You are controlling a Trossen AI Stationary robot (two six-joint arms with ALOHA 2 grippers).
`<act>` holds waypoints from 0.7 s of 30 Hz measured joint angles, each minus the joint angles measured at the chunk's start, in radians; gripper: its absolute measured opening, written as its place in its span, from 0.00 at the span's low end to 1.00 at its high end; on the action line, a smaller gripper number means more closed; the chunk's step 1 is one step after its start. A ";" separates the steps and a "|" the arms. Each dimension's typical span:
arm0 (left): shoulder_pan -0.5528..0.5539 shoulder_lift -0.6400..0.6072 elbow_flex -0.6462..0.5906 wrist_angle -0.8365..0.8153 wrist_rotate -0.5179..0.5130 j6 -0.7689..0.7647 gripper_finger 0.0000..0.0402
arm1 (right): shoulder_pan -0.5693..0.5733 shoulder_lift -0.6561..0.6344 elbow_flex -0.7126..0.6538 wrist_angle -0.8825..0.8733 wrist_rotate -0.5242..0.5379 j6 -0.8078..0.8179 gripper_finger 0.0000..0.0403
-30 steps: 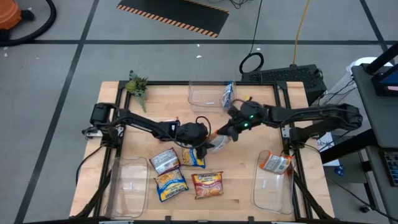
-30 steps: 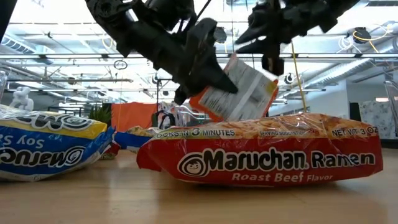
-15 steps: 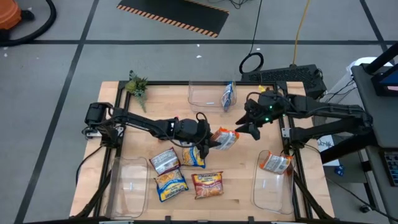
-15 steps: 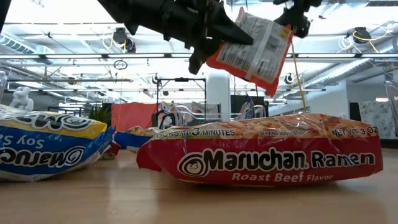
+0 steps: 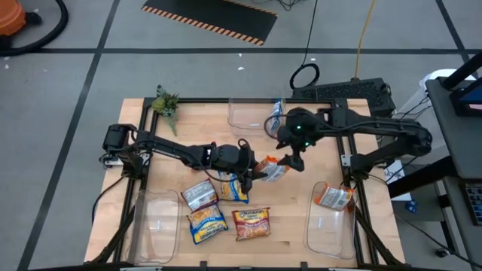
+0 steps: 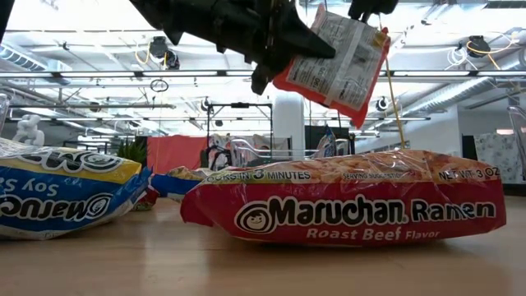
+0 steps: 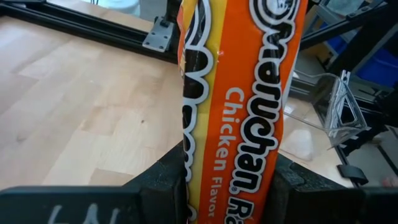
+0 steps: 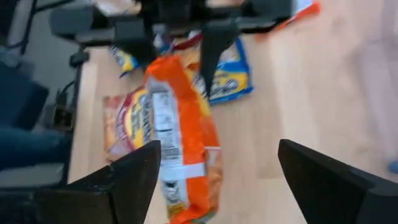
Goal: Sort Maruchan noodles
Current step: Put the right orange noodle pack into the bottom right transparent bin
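Wooden table point(image 5: 301, 203), light butcher-block top with a black frame. Four noodle packets cluster around 7 o'clock of centre: white/silver packet point(image 5: 199, 195), blue-and-yellow packet point(image 5: 234, 190) just beside it, yellow packet point(image 5: 206, 223) and red packet point(image 5: 252, 223) nearer the front edge. Three clear bins sit on the top: one point(image 5: 252, 114) at 12 o'clock, one point(image 5: 157, 219) at 8 o'clock, one point(image 5: 331, 214) at 4 o'clock. Small green plant point(image 5: 166, 103) at 10 o'clock, in the corner.

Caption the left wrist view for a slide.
Left gripper clamps an upright orange Maruchan chicken ramen packet above the wooden table.
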 joint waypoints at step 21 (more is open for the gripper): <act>-0.009 0.002 0.000 -0.007 -0.009 0.006 0.33 | 0.059 0.155 0.000 0.060 -0.058 -0.089 0.78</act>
